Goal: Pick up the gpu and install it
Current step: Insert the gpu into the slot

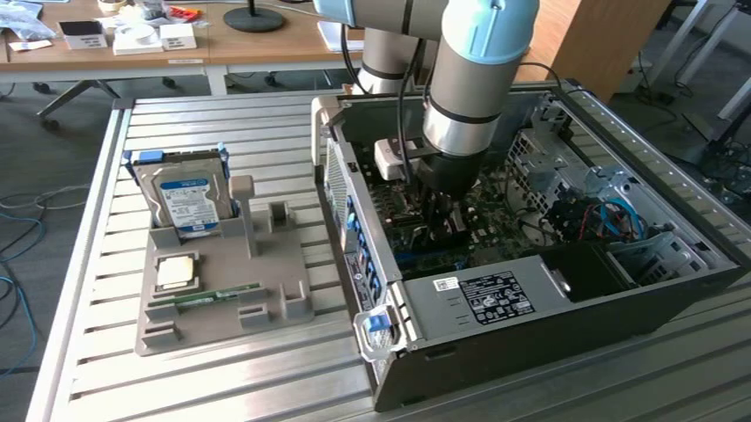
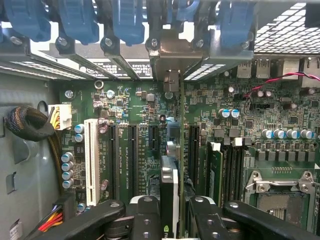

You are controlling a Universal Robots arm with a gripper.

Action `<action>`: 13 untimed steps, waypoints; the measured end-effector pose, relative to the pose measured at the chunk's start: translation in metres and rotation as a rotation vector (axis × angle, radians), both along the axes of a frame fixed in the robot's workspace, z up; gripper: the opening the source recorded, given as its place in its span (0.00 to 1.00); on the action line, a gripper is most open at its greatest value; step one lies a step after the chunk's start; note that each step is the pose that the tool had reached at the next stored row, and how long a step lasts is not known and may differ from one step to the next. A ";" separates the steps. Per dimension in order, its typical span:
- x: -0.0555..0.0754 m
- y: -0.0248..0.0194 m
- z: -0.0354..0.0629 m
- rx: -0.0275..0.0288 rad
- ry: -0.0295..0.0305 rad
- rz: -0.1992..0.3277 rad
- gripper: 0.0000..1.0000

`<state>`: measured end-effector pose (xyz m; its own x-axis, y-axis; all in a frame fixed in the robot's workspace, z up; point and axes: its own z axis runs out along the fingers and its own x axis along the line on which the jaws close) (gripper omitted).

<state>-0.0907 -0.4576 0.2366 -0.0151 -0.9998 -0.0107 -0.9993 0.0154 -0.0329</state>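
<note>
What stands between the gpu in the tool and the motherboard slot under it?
Nothing visible. The thin green gpu card, edge-on with its silver bracket, sits clamped in the black tool directly over the green motherboard; the black slot ahead looks unobstructed.

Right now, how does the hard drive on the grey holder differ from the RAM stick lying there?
The hard drive stands upright at the back of the grey holder; the RAM stick lies flat nearer its front. The hard drive is a broad silver block with a blue-white label; the RAM stick is a narrow green strip. Both sit on the holder, outside the computer case.
</note>
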 end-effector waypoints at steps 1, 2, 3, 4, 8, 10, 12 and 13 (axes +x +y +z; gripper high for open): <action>0.000 0.0000 0.0000 0.0000 0.0000 0.000 0.27; 0.000 0.0000 0.0000 0.0001 0.0000 0.000 0.27; 0.000 0.0000 0.0000 0.0000 0.0000 0.000 0.27; 0.000 0.0000 0.0000 0.0000 0.0000 0.000 0.27; 0.000 0.0000 0.0000 0.0000 0.0000 0.000 0.27; 0.000 0.0000 0.0000 0.0001 0.0000 0.000 0.27; 0.000 0.0001 -0.0001 0.0009 0.0011 0.000 0.27; 0.000 0.0001 -0.0003 0.0011 0.0001 -0.001 0.28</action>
<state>-0.0910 -0.4575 0.2363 -0.0157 -0.9998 -0.0118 -0.9993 0.0161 -0.0328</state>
